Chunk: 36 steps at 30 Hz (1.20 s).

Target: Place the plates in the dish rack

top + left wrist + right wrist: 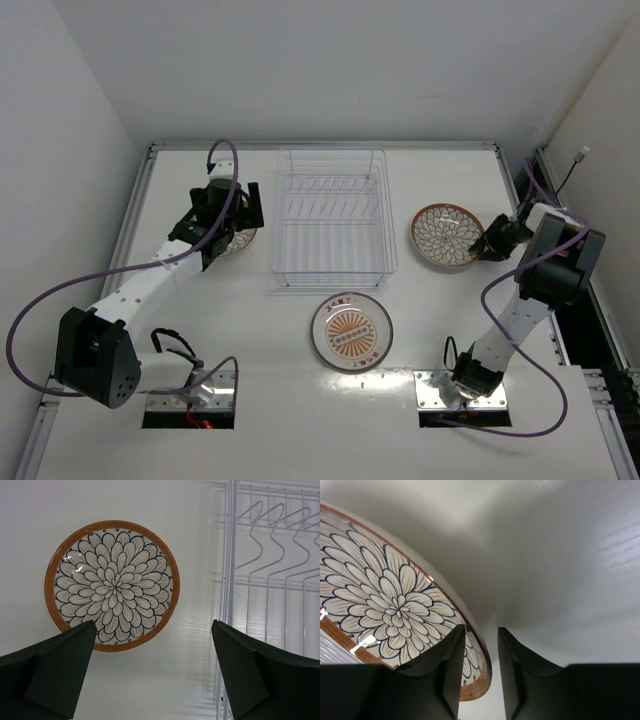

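Observation:
Three round patterned plates lie on the white table. The left plate (pixel 112 585), with a petal pattern and orange rim, lies flat left of the dish rack (pixel 230 580), partly hidden under my left gripper (pixel 235 225). That left gripper (pixel 153 630) hovers open above the table between plate and rack. The right plate (pixel 447 236) has its near rim (pixel 479 680) between the narrowed jaws of my right gripper (pixel 481 630); a gap still shows at the outer finger (pixel 512 660). A sunburst plate (pixel 351 331) lies in front of the wire dish rack (pixel 332 215).
The rack holds nothing; its upright tines (pixel 270 570) run across its floor. Purple cables loop from both arms. The arm bases (pixel 190 385) sit at the near edge, and metal rails (pixel 135 210) border the table.

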### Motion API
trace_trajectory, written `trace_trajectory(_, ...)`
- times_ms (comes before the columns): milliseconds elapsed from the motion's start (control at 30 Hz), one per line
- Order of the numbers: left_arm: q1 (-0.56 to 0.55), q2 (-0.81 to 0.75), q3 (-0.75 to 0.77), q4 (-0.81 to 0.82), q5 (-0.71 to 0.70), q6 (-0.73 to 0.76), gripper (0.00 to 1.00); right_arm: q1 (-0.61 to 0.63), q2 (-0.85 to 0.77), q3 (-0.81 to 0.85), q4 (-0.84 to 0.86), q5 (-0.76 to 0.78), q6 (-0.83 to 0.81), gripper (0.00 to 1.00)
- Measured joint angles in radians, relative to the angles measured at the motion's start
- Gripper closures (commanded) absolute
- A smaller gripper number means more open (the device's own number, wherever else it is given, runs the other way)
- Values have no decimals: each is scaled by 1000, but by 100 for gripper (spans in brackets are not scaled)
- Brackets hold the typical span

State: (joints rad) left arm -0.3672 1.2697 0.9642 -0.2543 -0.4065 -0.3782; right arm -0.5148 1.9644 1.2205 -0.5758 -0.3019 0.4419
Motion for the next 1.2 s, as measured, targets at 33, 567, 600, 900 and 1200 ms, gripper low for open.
trace_trajectory(33,0,0,0,0,0,0,0,0,5,1,1,-3,-3,79)
trace_trajectory(567,0,3,0,-5,-2,0,0,29,-90,57,-45,-52,-28,100)
trace_trajectory(600,0,5,1,-6,-3,0,0,35,-131,61,-65,-25,-24,100)
trace_trajectory(900,0,34,8,-32,-6,-1,0,138,-434,272,-174,178,-29,100)
trace_trajectory(1200,0,46,9,-40,-10,0,0,436,-418,538,-296,406,-23,100)
